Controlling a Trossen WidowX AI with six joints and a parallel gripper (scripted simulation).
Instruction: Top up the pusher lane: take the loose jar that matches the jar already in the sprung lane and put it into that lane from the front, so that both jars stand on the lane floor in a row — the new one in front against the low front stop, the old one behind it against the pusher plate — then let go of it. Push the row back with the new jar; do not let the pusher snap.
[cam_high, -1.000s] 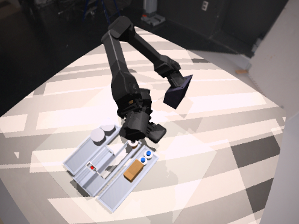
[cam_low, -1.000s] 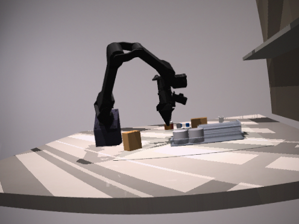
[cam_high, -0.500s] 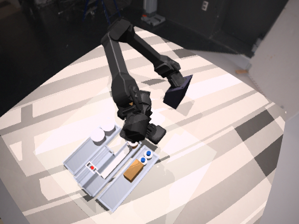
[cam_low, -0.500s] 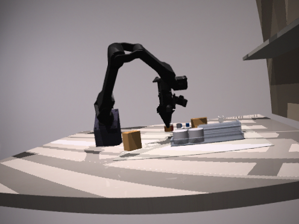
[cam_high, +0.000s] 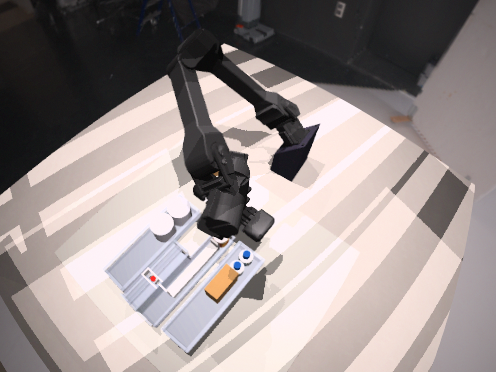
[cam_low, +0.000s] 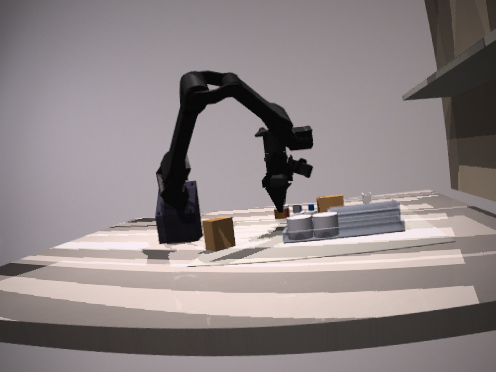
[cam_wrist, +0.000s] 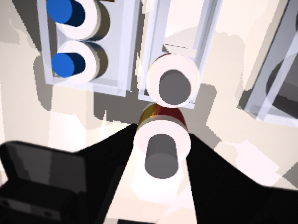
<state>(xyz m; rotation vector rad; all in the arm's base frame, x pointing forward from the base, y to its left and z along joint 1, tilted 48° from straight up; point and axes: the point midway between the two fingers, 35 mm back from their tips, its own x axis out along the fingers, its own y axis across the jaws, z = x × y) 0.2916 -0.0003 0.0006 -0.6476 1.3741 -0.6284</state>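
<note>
End effector (cam_wrist: 161, 150) | clamps round grey-capped jar (cam_wrist: 163, 140) | glossy cylinder

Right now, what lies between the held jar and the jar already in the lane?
Nothing but the lane's low front lip. In the wrist view, the held jar sits just in front of the lane jar.

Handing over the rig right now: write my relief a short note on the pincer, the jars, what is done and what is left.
Pincer: shut on the loose jar, low at the lane's front.
Old jar: standing at the front end of the sprung lane, right ahead of the held one; contact cannot be told.
Done: matching jar picked and lined up with the lane mouth.
Left: push the row back slowly, seat the new jar behind the front stop, release.
</note>
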